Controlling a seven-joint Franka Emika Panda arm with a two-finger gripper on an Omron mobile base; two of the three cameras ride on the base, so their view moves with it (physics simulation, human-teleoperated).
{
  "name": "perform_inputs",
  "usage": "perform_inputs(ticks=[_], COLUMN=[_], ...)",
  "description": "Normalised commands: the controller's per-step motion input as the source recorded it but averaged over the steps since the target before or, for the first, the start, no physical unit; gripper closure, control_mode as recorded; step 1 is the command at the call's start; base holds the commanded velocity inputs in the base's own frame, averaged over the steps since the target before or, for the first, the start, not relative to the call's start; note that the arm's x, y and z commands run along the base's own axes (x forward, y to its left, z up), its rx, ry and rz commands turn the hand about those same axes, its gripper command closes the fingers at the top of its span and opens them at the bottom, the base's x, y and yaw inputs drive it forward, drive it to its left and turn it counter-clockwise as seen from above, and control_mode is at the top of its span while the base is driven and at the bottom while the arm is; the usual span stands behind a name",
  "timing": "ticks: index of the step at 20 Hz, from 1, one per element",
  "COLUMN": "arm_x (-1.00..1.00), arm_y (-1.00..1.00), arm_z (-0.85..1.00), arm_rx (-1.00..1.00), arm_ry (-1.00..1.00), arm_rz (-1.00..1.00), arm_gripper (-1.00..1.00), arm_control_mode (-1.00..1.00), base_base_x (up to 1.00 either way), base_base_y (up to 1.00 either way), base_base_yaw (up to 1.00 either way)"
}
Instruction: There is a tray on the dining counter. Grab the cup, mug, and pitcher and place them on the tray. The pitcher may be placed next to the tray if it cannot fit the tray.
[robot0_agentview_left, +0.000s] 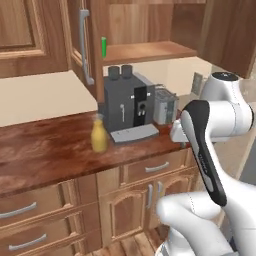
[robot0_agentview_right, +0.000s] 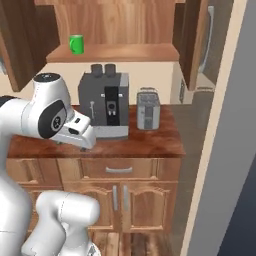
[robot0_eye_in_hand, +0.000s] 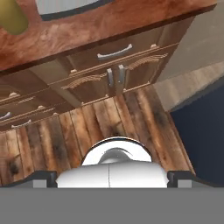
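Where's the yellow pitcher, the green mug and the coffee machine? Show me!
pitcher (robot0_agentview_left: 99, 136): left base view, on its rounded yellow body.
mug (robot0_agentview_right: 75, 44): right base view, on its green side wall.
coffee machine (robot0_agentview_right: 104, 102): right base view, on its grey front.

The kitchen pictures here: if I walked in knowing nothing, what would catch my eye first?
Probably the big white robot arm, rising in the foreground before a wood counter. On that counter stands a grey coffee machine with a mustard-yellow pitcher to its left and a small silver toaster to its right. Above, a bright green mug sits on the open cabinet shelf.
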Motion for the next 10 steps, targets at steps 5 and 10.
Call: perform_inputs(ticks=[5, 10], arm_x=[0.00, 0.00], arm_y=[0.00, 0.00], arm_z=[0.00, 0.00], arm_rx=[0.00, 0.00], arm_ry=[0.00, 0.00], arm_rz=[0.00, 0.00], arm_gripper=[-1.00, -1.00], arm_control_mode=[1.00, 1.00], base_base_x=[0.75, 0.58], base_base_y=[-0.14, -0.20], base_base_yaw=[0.35, 0.25])
